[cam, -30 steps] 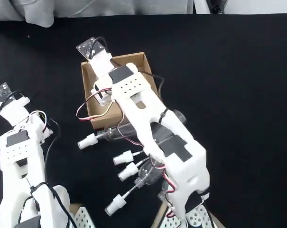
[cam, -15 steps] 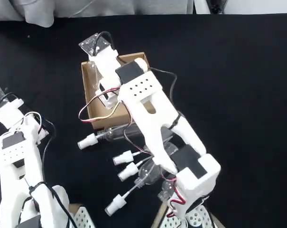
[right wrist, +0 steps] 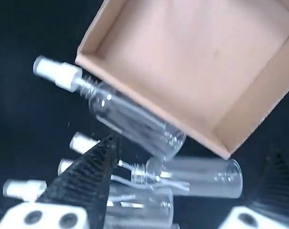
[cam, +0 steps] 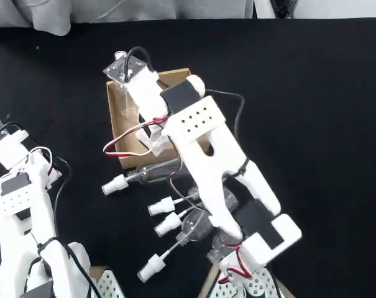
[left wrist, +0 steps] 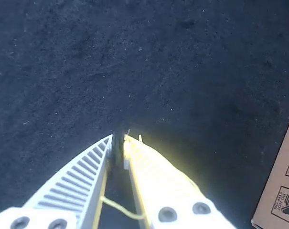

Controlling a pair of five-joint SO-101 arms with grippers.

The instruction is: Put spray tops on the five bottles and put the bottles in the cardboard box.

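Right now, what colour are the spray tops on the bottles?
White spray tops, clearest in the high view.

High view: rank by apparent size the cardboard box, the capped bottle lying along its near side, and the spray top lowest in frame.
1. cardboard box, largest even with the right arm covering part of it
2. capped bottle
3. spray top, clearly smallest

cardboard box [right wrist: 192, 52]: 1 | white spray tops [cam: 115, 184]: 5 in the high view, 4 in the right wrist view | clear bottles [right wrist: 134, 121]: 5, some partly hidden beneath an arm | arms [cam: 206, 143]: 2
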